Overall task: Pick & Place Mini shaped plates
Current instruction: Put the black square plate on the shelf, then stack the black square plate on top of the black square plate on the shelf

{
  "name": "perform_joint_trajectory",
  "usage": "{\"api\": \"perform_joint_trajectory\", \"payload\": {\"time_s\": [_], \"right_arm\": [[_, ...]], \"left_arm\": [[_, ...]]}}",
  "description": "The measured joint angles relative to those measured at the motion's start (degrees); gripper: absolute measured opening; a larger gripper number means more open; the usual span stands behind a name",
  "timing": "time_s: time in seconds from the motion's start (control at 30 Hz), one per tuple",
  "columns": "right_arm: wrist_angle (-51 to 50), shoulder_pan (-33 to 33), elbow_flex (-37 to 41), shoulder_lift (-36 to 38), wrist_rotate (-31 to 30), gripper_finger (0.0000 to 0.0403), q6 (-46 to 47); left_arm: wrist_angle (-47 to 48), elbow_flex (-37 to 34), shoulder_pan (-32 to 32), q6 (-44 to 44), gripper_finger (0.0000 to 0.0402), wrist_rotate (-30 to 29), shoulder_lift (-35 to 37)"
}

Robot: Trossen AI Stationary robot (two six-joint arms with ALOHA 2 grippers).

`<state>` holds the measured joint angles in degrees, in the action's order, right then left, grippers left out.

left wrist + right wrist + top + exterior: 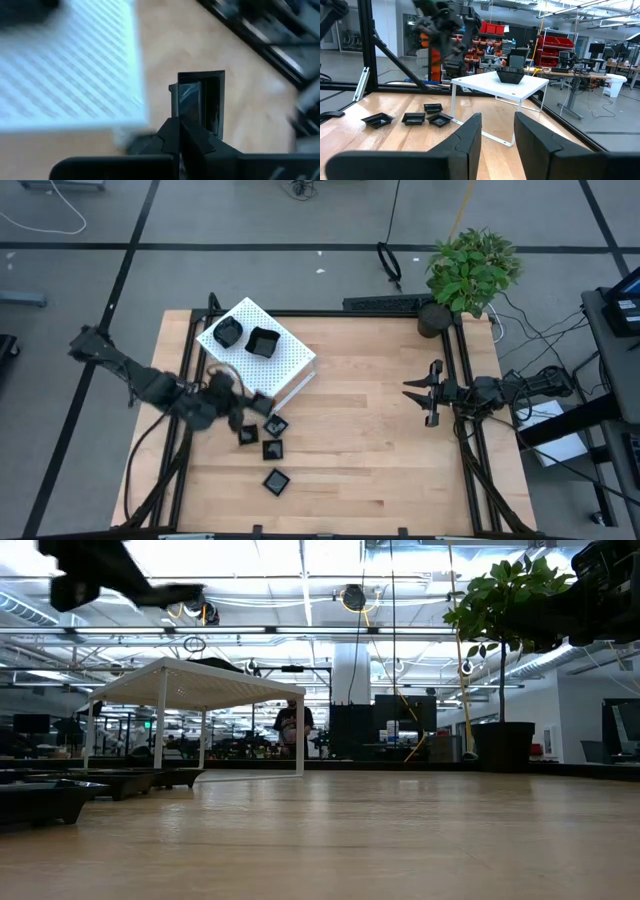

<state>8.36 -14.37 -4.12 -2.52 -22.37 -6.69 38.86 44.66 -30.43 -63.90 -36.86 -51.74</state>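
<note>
Left tool [181, 131] clamped tight on a square mini plate [200, 102], carried on edge, just off the white perforated box [262, 350] at its 6 o'clock corner. Box top lies toward 12 from the tool, two plates up there already, four more loose on the surface [370, 450] around 5. Right tool [428, 392] parked half-open way over at 3, holding nothing.

Left claw [180, 131] clamped, right claw [497, 132] parted
</note>
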Motion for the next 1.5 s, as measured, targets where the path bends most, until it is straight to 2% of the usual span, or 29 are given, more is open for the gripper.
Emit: {"api": "perform_joint_trajectory", "payload": {"time_s": [0.13, 0.23, 0.4, 0.57, 0.7, 0.9, 1.03, 1.17, 1.3, 1.5], "right_arm": [[0.00, 0.01, 0.00, -0.01, 0.00, 0.0102, 0.00], [0.00, 0.00, 0.00, -0.02, 0.00, 0.0102, 0.02], [0.00, 0.02, 0.00, -0.02, 0.00, 0.0102, 0.02], [0.00, 0.02, 0.00, -0.02, 0.00, 0.0102, -0.01], [0.00, 0.01, 0.00, -0.01, 0.00, 0.0102, 0.00], [0.00, 0.00, 0.00, -0.02, 0.00, 0.0102, 0.02], [0.00, 0.00, 0.00, -0.02, 0.00, 0.0102, 0.02], [0.00, 0.01, 0.00, -0.01, 0.00, 0.0102, 0.01], [0.00, 0.00, 0.00, -0.02, 0.00, 0.0102, -0.01], [0.00, 0.02, 0.00, -0.02, 0.00, 0.0102, 0.01]], "left_arm": [[4.62, 0.00, 9.22, 1.05, 0.0002, -1.36, 1.98], [7.22, 0.00, 15.00, 0.88, 0.0003, 0.30, 2.24], [7.68, 0.00, 19.91, 3.10, 0.0002, 3.79, 1.20], [7.68, 0.00, 21.14, 3.93, 0.0011, 5.49, -1.17], [7.55, 0.00, 21.10, 7.51, 0.0015, 5.35, -3.07], [7.53, 0.00, 21.09, 7.82, 0.0020, 5.05, -3.61], [7.60, 0.00, 21.09, 7.84, 0.0045, 5.07, -2.38], [7.64, 0.00, 21.09, 9.43, 0.0090, 6.12, -0.26], [7.64, 0.00, 21.02, 12.20, 0.0134, 12.08, 2.51], [8.58, 0.00, 15.87, 7.46, 0.0162, 29.01, 3.23]]}}
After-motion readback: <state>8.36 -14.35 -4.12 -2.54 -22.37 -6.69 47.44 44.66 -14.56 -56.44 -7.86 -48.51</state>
